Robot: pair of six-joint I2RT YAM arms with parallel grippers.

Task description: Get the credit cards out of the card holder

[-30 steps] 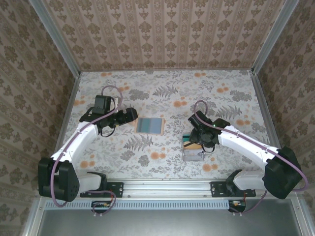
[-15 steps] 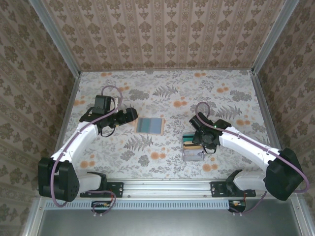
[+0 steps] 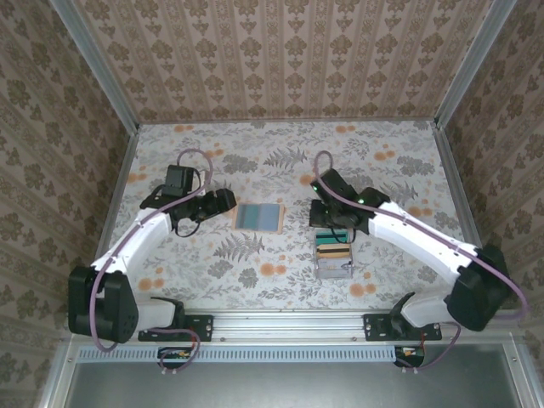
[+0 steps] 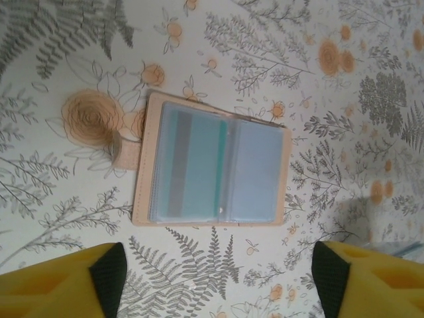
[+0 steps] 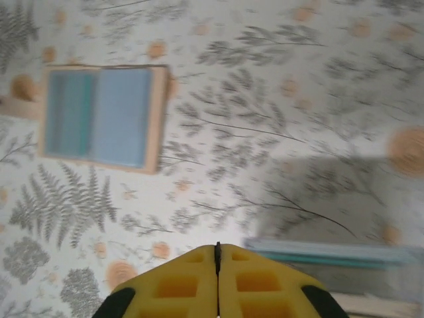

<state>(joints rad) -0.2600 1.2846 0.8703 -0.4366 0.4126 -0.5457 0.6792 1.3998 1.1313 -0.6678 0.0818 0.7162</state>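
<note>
Since a second ago the right fingers point(image 5: 175, 281) have swung up off the clear box point(image 3: 333, 262), pinched shut. The open card holder point(image 3: 257, 217) lies left of centre, its teal credit card point(image 4: 192, 165) standing top-to-bottom just ahead of the nearer, wide-spread left fingers point(image 4: 53, 285).

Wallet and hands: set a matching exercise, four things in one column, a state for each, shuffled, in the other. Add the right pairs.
1. wallet
2. teal card
3. left hand
4. right hand

A. fingers pressed together
B. tucked inside the wallet
C. lying spread open
D. fingers wide apart

Pairs: 1-C, 2-B, 3-D, 4-A.
</note>
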